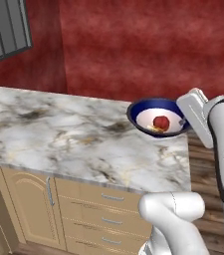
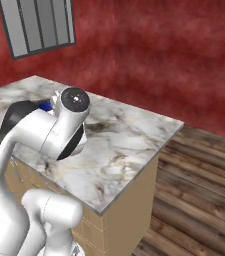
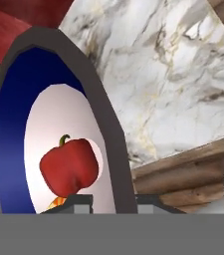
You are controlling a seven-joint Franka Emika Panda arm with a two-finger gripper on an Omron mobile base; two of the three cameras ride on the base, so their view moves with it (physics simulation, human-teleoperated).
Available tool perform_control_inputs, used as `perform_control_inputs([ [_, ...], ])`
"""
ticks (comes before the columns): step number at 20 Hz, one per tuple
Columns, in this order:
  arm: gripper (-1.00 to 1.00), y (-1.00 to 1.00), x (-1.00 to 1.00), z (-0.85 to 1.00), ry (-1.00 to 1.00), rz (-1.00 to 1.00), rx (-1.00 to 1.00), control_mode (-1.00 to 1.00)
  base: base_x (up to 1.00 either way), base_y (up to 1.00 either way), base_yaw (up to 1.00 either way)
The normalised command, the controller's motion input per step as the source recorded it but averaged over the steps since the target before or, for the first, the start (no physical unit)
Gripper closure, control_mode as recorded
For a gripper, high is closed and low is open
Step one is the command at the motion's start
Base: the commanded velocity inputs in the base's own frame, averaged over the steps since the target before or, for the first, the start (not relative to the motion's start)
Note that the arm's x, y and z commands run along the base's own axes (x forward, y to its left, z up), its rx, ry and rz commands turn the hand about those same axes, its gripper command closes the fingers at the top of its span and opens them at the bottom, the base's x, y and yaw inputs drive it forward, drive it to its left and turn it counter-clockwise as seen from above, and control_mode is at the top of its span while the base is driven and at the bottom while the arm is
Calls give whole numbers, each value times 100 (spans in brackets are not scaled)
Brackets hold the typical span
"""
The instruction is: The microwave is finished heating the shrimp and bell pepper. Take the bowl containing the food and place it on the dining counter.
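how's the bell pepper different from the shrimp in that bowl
The bell pepper is a red rounded lump with a green stem; the shrimp is orange-yellow. The bell pepper looks larger and shows almost whole, while the shrimp peeks out beneath it, mostly hidden in the hand view. Both lie on the white inside of the bowl.

Glossy white rounded arm links (image 1: pixel 175 211) with dark grey-black joint bands; one band at right of the left base view bears small white lettering. A round dark cap (image 2: pixel 74 99) tops the wrist.
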Motion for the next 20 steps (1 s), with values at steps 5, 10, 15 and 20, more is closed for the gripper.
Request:
perform_control_inputs([
  [5,100,-5,100,-91,11,0,9,-100,0,0,0],
  [10,100,10,100,-57,0,-10,-4,-100,0,0,0],
  [15,100,15,100,-49,5,-6,-5,-100,0,0,0],
  [20,100,5,100,-54,19,-2,-2,-100,0,0,0],
])
